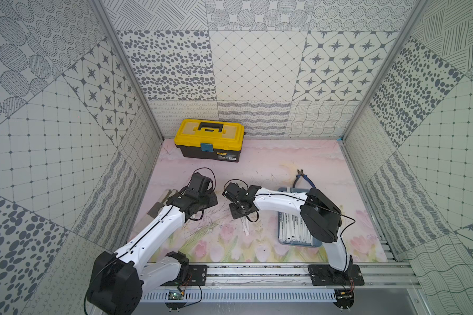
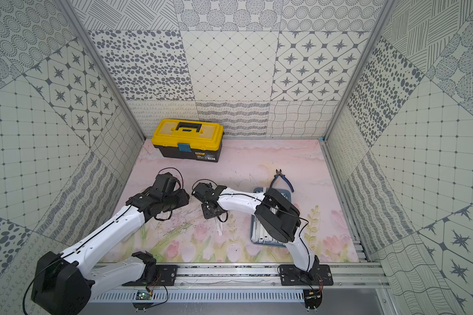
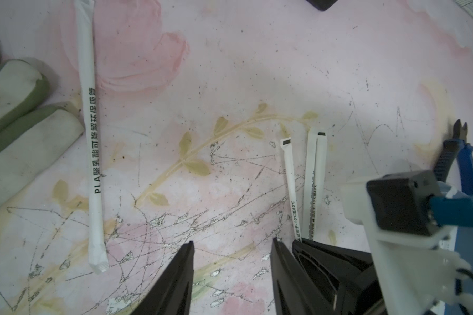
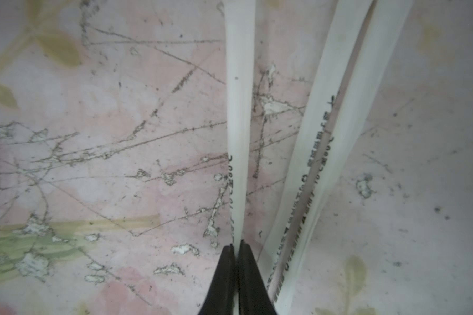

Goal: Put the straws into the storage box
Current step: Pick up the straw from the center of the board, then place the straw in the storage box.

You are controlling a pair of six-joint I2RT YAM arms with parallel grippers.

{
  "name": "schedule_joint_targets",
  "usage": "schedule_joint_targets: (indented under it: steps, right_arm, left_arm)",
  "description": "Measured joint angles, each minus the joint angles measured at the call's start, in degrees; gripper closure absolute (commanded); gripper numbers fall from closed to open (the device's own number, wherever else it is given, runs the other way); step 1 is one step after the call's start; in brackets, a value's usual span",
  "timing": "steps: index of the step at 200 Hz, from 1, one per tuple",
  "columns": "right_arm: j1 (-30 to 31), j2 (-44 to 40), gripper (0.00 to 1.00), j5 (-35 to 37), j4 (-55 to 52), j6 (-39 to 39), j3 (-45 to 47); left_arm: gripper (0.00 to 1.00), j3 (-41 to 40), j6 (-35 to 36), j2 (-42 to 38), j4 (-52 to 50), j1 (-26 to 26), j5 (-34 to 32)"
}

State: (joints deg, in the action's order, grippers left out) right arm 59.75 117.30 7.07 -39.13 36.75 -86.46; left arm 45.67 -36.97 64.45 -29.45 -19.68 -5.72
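Pink flower mat (image 1: 257, 169), patterned walls (image 1: 257, 68) around. Blue storage box (image 1: 298, 245) on mat, many straws (image 1: 292, 226) lined up inside. My right gripper (image 4: 236, 246) out away from box, pinched tight near middle of one thin straw (image 4: 239, 109); more straws (image 4: 339, 136) just beside it. My left gripper (image 3: 232, 241) farther from box, jaws apart, nothing in them. One long straw (image 3: 93, 152) farther still. Blue pliers (image 1: 305, 178) at box's far end. Yellow toolbox (image 1: 212, 139) well apart from box.
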Motion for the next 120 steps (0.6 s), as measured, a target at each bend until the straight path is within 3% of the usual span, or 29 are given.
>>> schedule_joint_targets:
  steps: [56,120]
  right_arm:
    - [-2.7,-14.1,0.94,-2.4,5.0,0.3,8.4]
    - [-10.9,-31.3,0.95,-4.5,5.0,1.6,22.9]
  left_arm:
    - [0.51,3.0,0.8,-2.0,-0.3,-1.1,0.0]
    - [0.51,8.5,0.7,3.1,0.5,-13.9,-1.1]
